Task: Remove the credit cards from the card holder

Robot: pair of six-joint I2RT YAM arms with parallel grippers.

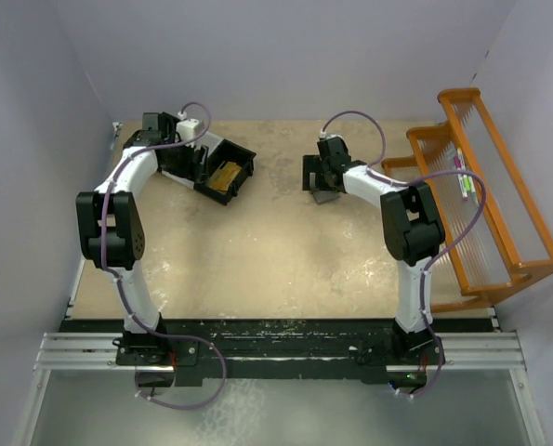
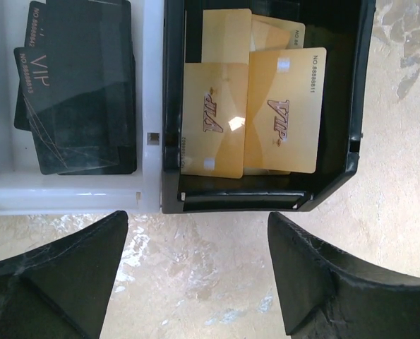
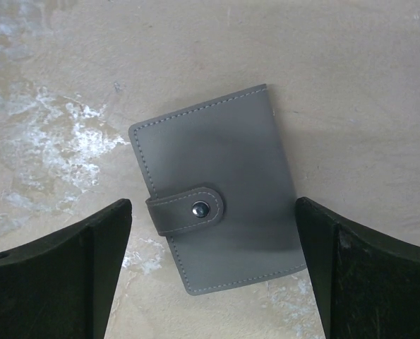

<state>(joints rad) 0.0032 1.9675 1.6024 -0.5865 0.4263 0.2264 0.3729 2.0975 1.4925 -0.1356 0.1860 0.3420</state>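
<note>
Since sorting by colour seems intended, gold credit cards (image 2: 248, 113) lie in the black compartment of the bin (image 2: 231, 201), black cards (image 2: 75, 85) beside; left gripper (image 2: 198, 219) released, empty. Card holder (image 3: 220, 162): shut on bench (image 3: 351, 85), between jaws of released right gripper (image 3: 213, 212).

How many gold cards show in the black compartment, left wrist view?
4. Two flat gold VIP cards lie in front, left and right, overlapping; two more peek out behind, left and right. All are inside the black plastic compartment. More may be hidden underneath.
</note>
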